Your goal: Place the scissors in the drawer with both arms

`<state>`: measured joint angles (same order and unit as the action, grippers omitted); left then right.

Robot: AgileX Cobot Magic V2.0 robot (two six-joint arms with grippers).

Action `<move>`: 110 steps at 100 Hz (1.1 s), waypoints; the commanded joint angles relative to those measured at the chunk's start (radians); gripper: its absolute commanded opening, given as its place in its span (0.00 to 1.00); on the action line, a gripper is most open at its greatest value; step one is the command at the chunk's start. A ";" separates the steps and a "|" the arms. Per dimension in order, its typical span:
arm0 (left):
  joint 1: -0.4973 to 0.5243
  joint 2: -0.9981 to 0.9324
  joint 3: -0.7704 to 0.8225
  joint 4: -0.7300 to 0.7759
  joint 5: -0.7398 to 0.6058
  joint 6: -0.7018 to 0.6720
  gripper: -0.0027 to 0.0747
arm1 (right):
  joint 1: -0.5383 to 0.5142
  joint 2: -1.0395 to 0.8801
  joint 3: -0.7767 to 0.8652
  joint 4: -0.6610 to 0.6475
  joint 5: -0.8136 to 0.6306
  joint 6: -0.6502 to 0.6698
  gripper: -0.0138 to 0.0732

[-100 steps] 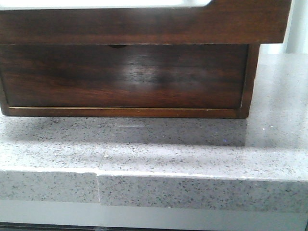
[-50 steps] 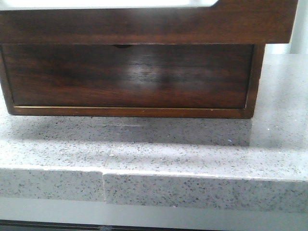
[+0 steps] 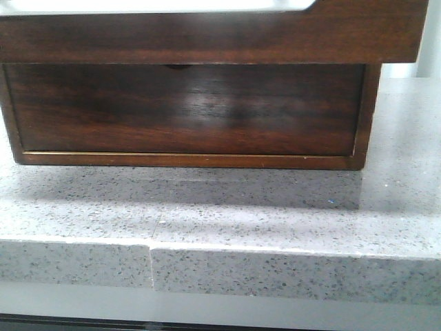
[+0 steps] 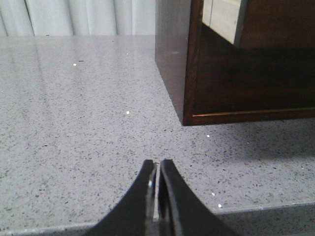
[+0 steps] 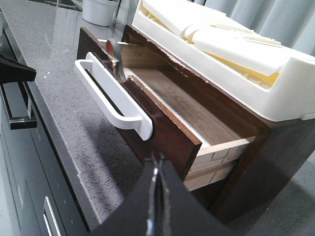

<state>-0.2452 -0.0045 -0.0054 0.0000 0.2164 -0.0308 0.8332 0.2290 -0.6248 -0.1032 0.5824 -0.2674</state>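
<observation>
The dark wooden cabinet (image 3: pixel 365 117) fills the front view. Its lower drawer (image 3: pixel 186 110), with a finger notch (image 3: pixel 178 67) in its top edge, is closed. The upper drawer (image 5: pixel 162 132), with a white handle (image 5: pixel 110 96), is pulled out. The scissors stand inside it near the front. Their grey and orange handle loops show. My left gripper (image 4: pixel 158 163) is shut and empty over the counter beside the cabinet's corner. My right gripper (image 5: pixel 156 158) is shut and empty by the open drawer's front corner.
A white foam tray (image 5: pixel 221 44) lies on top of the cabinet. A white cup (image 5: pixel 101 11) stands behind it on the speckled grey counter (image 3: pixel 220 207). The counter's front edge (image 3: pixel 275 272) has a seam (image 3: pixel 151 265). Dark cupboard fronts (image 5: pixel 19 113) are below.
The whole front view has shifted a little to the right, cabinet and counter seam together. No arm enters that view.
</observation>
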 commanded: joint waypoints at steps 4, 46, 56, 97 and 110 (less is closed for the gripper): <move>-0.009 -0.033 0.021 0.000 -0.030 -0.024 0.01 | -0.007 0.010 -0.025 -0.012 -0.083 0.002 0.11; -0.009 -0.033 0.021 0.000 -0.028 -0.024 0.01 | -0.007 0.010 -0.025 -0.012 -0.083 0.002 0.11; -0.009 -0.033 0.021 0.000 -0.028 -0.024 0.01 | -0.007 0.010 -0.025 -0.012 -0.083 0.002 0.11; -0.009 -0.033 0.021 0.000 -0.028 -0.024 0.01 | -0.225 -0.016 0.113 -0.082 -0.189 0.104 0.11; -0.009 -0.033 0.021 0.000 -0.028 -0.024 0.01 | -0.444 -0.066 0.297 -0.046 -0.390 0.188 0.11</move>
<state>-0.2477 -0.0045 -0.0054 0.0000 0.2601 -0.0456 0.5141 0.1824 -0.4031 -0.1581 0.3943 -0.1383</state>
